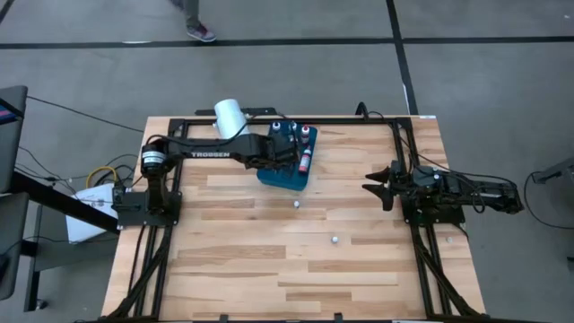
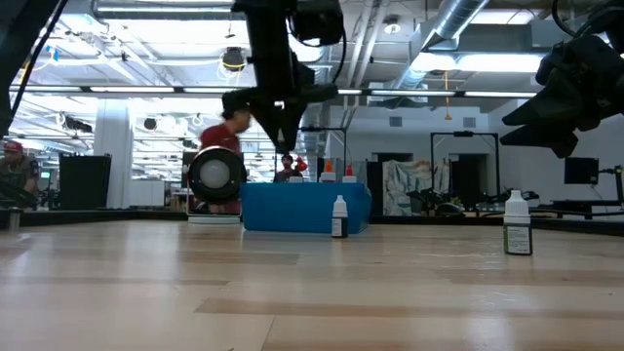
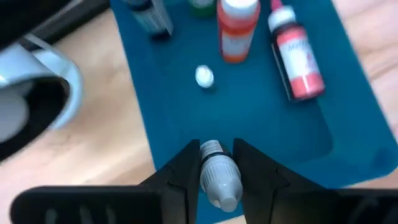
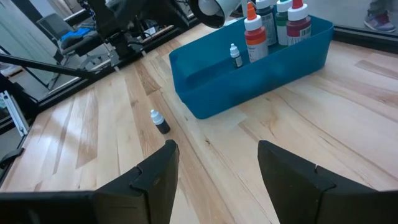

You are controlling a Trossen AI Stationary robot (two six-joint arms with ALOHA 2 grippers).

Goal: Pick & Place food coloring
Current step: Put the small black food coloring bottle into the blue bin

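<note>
The left arm, marked TROSSEN in white, is stretched across the table [image 1: 269, 260] with its left claw [image 3: 214, 171] poised over the blue tray [image 3: 249, 118] and clamped on a small grey-capped food coloring bottle [image 3: 219, 174]. More bottles are seen in the tray: an orange one [image 3: 236, 28], a red-labelled one lying tilted [image 3: 295, 56] and a tiny white-capped one [image 3: 204, 76]. Two small bottles [image 1: 296, 205] [image 1: 334, 240] are left on the table. The right claw [image 4: 214, 165] is held wide and empty at the right side.
</note>
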